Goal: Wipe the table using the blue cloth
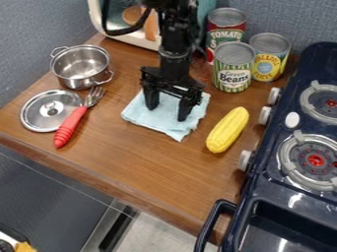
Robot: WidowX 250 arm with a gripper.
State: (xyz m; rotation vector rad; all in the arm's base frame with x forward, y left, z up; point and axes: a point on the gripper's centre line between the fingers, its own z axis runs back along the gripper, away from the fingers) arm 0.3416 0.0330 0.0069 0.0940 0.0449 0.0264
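Cloth [172,135] flat on table [125,157], upper centre of frame. Gripper [167,108] over it, fingers wide, grasp unclear. Corn [227,130] just right, fork [70,124] left, cans [233,67] upper right. Wipe looks barely begun at best; most table left.

The pincer [167,113] hides part of the blue cloth [163,123]; the bean can [232,71] overlaps the tomato can [225,34]; the right edge crops the stove [271,193].

Bright — perhaps overhead light, small glints
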